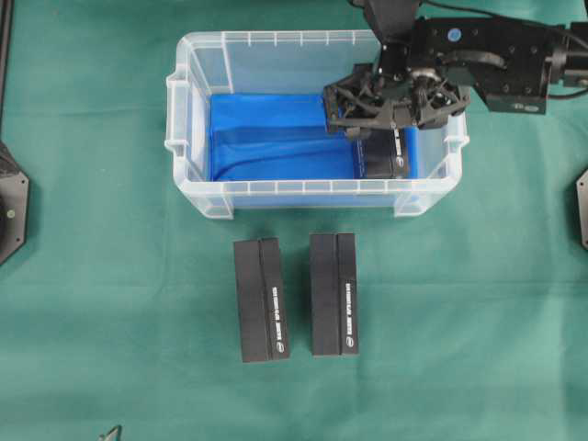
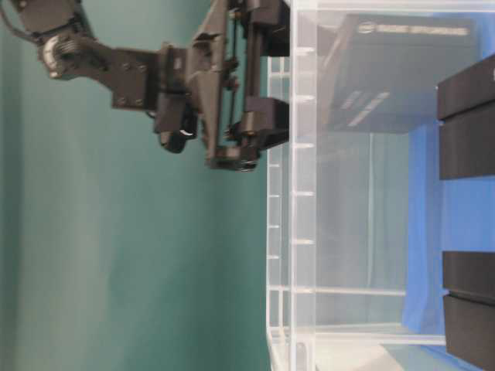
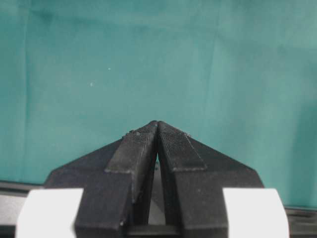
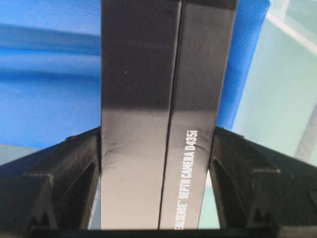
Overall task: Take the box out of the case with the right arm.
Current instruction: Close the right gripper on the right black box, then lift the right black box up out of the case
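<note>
wrist view alone shows right claw (image 4: pixel 157 198) pinching the box (image 4: pixel 163 114)

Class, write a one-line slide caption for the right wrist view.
Right gripper clamps a black box above the case's blue lining.

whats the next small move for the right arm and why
Probably lift straight up. The right gripper has its fingers pressed against both sides of the black box, which is still inside the clear case over the blue lining, so raising it should clear the rim.
</note>
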